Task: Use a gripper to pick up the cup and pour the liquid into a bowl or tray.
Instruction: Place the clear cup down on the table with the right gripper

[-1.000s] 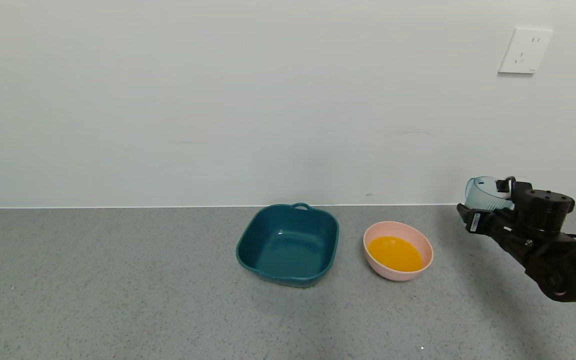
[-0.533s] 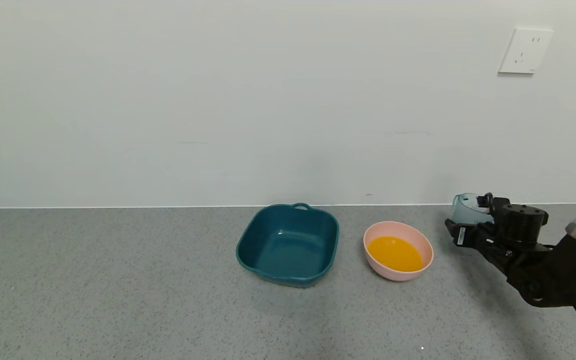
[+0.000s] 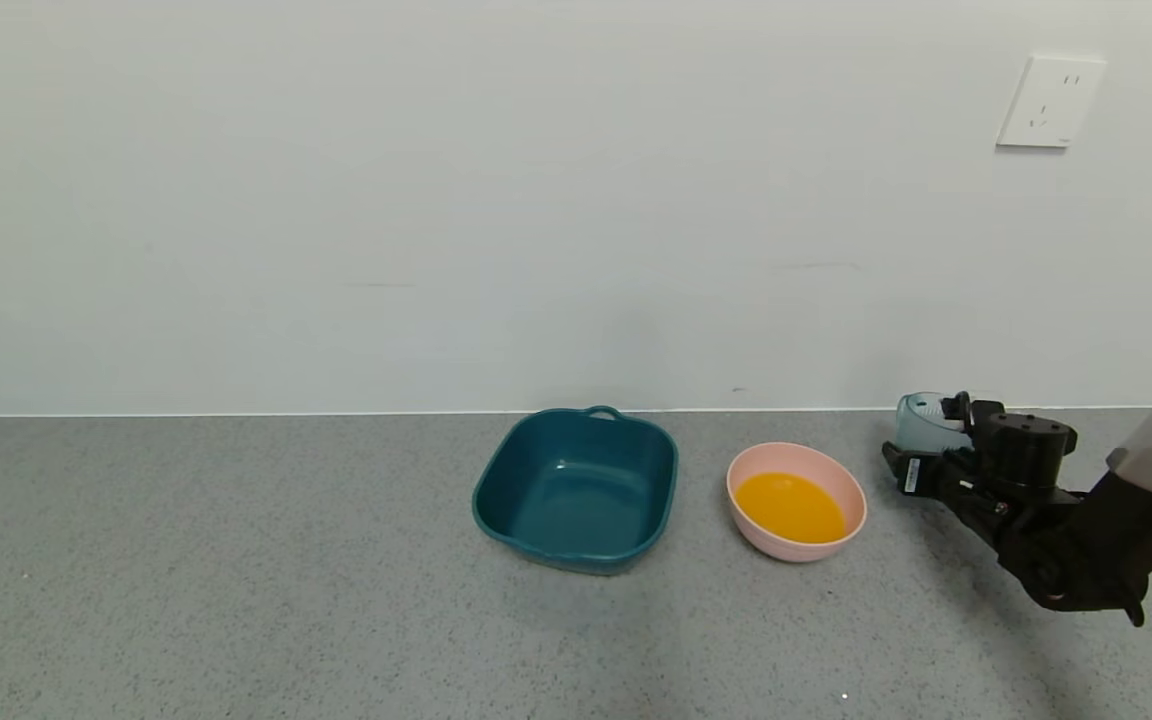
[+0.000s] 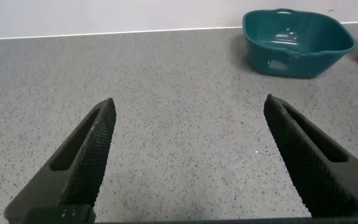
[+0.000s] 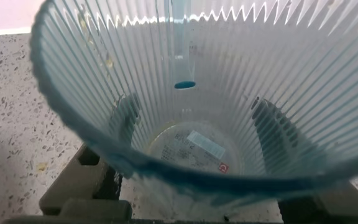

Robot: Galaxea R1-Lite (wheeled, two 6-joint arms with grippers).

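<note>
My right gripper clamps emptied ribbed pale blue-green plastic cup, right of frame; lower level, release once base seats.

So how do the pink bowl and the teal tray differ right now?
The pink bowl is round and holds orange liquid; the teal tray is squarish and holds none. The tray is larger, has a small handle on its far rim, and sits to the bowl's left. Both rest upright on the grey counter, apart from each other.
</note>
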